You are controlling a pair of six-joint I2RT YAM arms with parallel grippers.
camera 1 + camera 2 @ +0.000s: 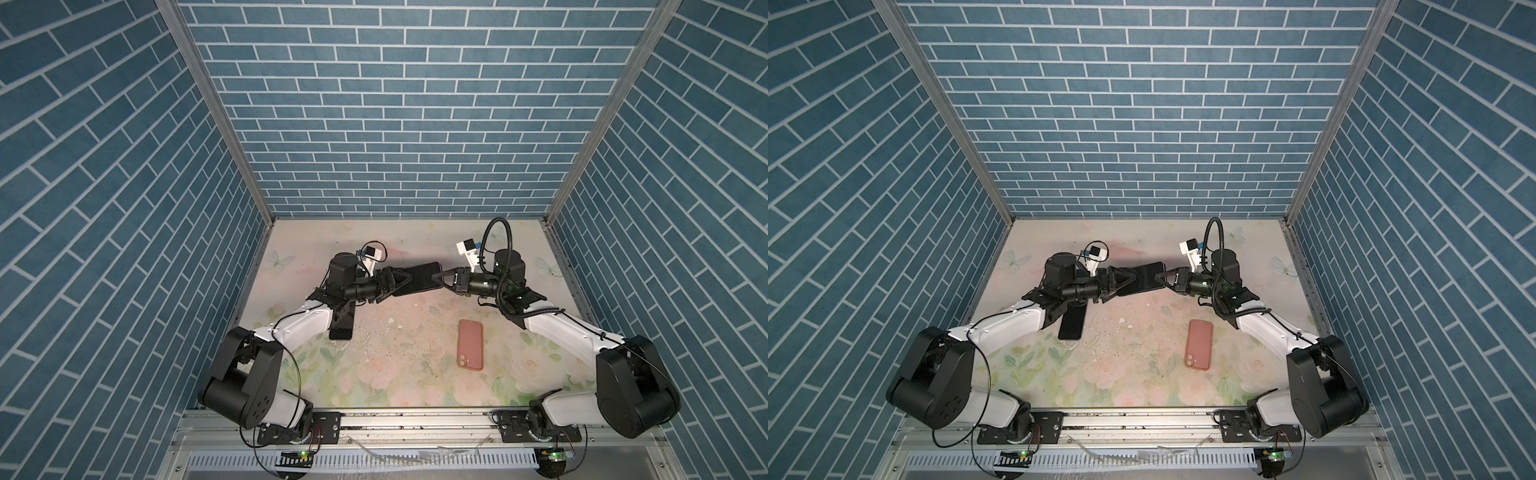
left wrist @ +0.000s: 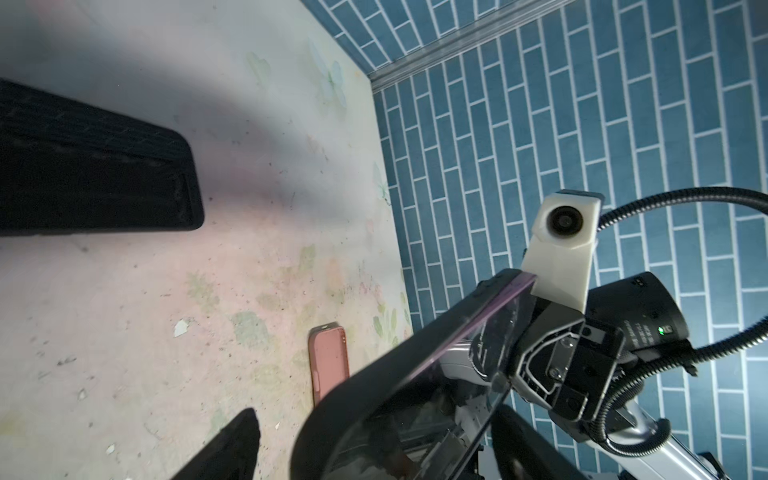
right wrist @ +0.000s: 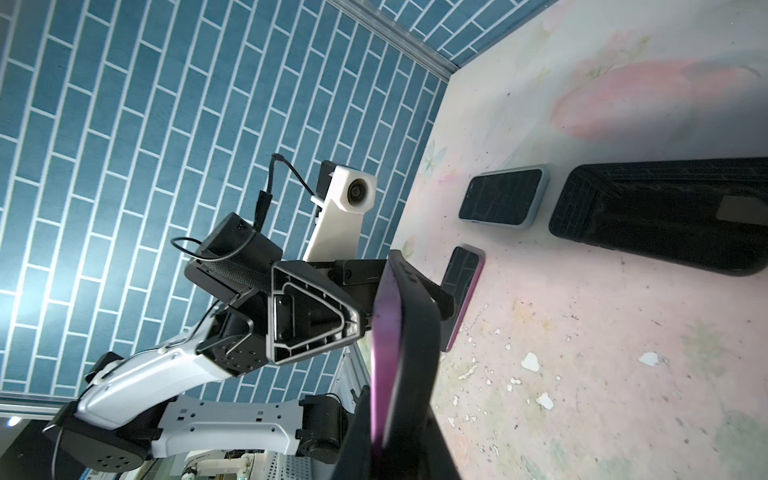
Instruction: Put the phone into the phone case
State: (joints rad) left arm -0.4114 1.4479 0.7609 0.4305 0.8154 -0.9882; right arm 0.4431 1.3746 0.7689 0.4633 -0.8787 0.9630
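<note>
Two arms meet above the floral surface [image 1: 374, 374], over its middle toward the far edge, with one black rounded phone case [image 2: 365, 382] held between them. A glass-fronted phone with a purple edge [image 2: 436, 395] sits inside the case's rim; how fully it is seated cannot be told. The right gripper [image 1: 438, 280] is clamped on one end of the case. The left gripper [image 1: 401, 284] has its fingers spread wide around the other end. Four more handsets lie on the surface, one of them a large black one beneath the held case. One salmon-pink cased handset [image 1: 470, 344] lies back-up, right of the middle. One flat black phone [image 1: 341, 326] lies near the left edge, half under the left arm. One dark-screened phone in a pale blue-grey case [image 3: 503, 201] shows only in the right wrist view.
</note>
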